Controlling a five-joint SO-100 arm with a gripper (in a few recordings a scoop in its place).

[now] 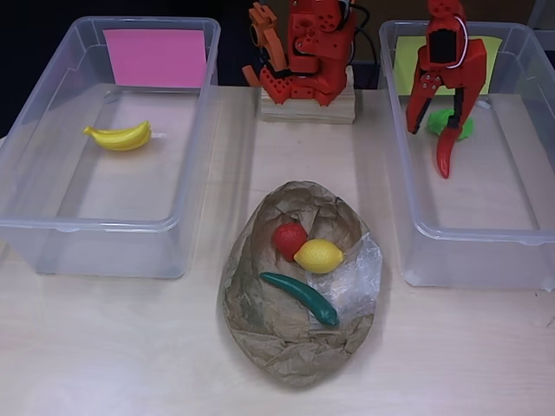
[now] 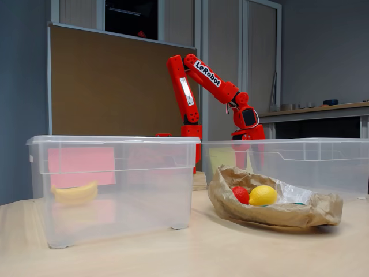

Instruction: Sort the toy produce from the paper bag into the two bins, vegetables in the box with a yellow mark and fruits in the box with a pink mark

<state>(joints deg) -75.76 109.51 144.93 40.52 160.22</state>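
The crumpled paper bag (image 1: 295,347) lies open at the table's middle, holding a red round toy (image 1: 289,239), a yellow lemon (image 1: 319,256) and a long green vegetable (image 1: 301,297). A yellow banana (image 1: 119,136) rests in the left bin (image 1: 52,234), which carries a pink mark (image 1: 156,57). My gripper (image 1: 428,152) hangs open inside the right bin (image 1: 468,260), the one with the yellow mark (image 1: 406,61). A bright green toy (image 1: 460,126) lies on that bin's floor under the fingers. In the fixed view the bag (image 2: 277,214) shows the red toy (image 2: 240,194) and the lemon (image 2: 263,195).
My arm's base sits on a wooden block (image 1: 308,108) at the back, between the bins. Both bins have tall clear walls. Bare table stretches along the front edge on either side of the bag. A brown board (image 2: 115,86) stands behind the table.
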